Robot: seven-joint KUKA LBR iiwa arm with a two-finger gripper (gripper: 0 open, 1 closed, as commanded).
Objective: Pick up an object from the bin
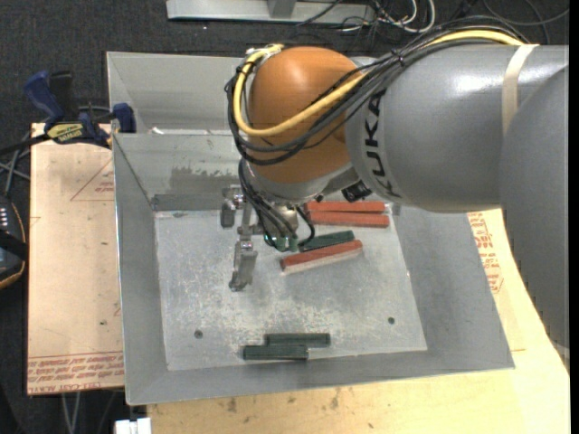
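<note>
My gripper (241, 274) hangs below the orange wrist cover, low over the bare bin floor left of the middle. Just to its right lie four flat bars close together: a red-brown bar (322, 257) nearest, a dark green bar (331, 239) behind it, and two red bars side by side further back. The arm hides the left ends of the two red bars at the back. Two more dark green bars lie together near the bin's front wall, below the gripper.
The big grey arm reaches in from the right and covers the bin's back right part. Bare floor spreads to the left of the gripper and in front of it, up to the sloping walls.
</note>
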